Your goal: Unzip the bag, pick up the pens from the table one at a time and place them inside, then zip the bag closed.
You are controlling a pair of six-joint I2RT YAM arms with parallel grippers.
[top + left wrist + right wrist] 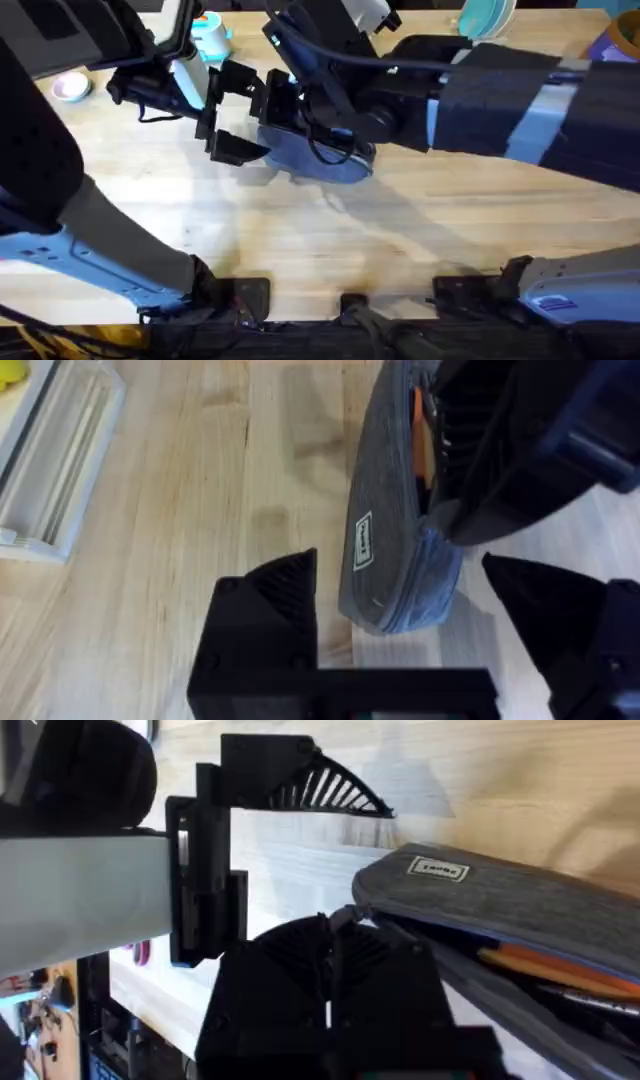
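Now left gripper jaws wide apart beside bag; right gripper pinched together at zip end.

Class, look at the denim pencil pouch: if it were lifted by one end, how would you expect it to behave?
The pencil pouch is soft fabric, so it would probably sag rather than stay stiff. Its zip looks open with an orange pen showing inside, so tipping might spill the contents. Held up by the right gripper, it seems unlikely to roll.
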